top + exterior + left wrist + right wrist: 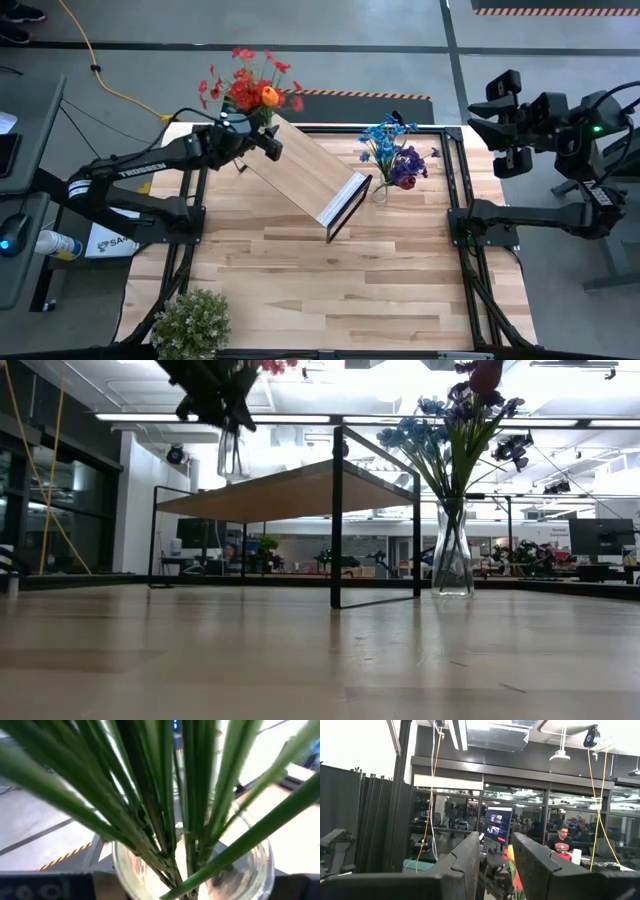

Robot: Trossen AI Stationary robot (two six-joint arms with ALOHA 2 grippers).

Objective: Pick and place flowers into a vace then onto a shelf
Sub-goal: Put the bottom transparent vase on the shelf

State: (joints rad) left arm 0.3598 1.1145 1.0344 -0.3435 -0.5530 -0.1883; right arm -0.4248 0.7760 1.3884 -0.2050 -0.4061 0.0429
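The left gripper [262,137] pinches a clear glass vase [231,452] of red and orange flowers [250,88], lifted just above the far-left end of the light-wood shelf [310,172]; the glass looks slippery and breakable, the bunch top-heavy, so the vase body seems the place to hold; right of the shelf a second vase [452,550] of blue and purple flowers [396,152] stands on the table [330,280]; far right, the right gripper [495,860] waits off the table, fingers parted, empty.
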